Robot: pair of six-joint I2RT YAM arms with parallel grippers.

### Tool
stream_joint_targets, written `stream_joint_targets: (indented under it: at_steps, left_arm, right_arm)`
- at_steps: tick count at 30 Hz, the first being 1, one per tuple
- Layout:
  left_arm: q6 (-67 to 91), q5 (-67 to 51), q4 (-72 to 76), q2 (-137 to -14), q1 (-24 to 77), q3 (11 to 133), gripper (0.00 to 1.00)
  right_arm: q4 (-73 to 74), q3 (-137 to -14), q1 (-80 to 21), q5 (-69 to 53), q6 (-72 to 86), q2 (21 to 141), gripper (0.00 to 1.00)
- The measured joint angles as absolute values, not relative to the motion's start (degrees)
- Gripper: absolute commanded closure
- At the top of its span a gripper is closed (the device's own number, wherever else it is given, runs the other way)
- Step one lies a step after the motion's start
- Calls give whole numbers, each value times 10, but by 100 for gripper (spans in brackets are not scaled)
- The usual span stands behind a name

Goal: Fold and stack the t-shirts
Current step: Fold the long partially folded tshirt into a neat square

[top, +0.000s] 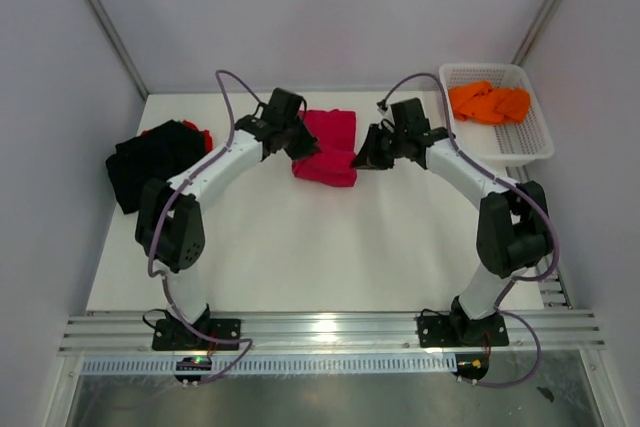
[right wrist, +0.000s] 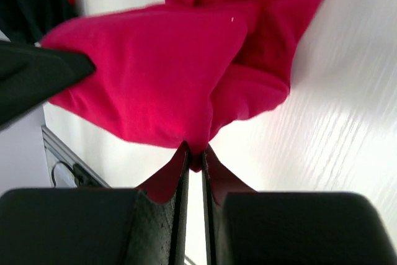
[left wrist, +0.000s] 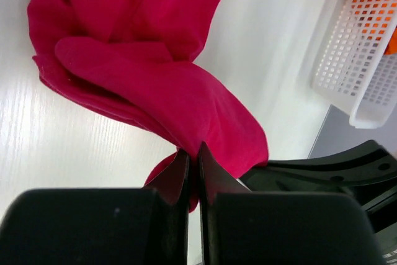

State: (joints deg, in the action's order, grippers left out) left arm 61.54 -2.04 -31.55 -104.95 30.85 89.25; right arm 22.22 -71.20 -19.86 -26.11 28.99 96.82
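Mid-fold, the left end effector [left wrist: 193, 156] and right end effector [right wrist: 193, 155] each pinched an edge of the crimson t-shirt [top: 335, 147] at the far middle of the surface [top: 320, 247], seemingly lifting it slightly, so the next move probably called for carrying both edges across together.

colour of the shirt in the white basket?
Orange. The t-shirt in the basket shows best in the top external view.
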Motion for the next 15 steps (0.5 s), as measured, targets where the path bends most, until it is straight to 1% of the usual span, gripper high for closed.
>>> stream_joint_targets:
  at_steps: [6, 12, 15]
  left_arm:
    - [594, -47, -336, -1095, 277, 966, 100]
    - [591, -81, -345, -1150, 243, 1031, 100]
    - [591, -105, -353, -1193, 220, 1087, 100]
  right_arm:
    - [242, -853, -173, -259, 286, 1048, 94]
    - [277, -1009, -163, -265, 288, 1159, 94]
    - [302, -1102, -162, -270, 288, 1220, 94]
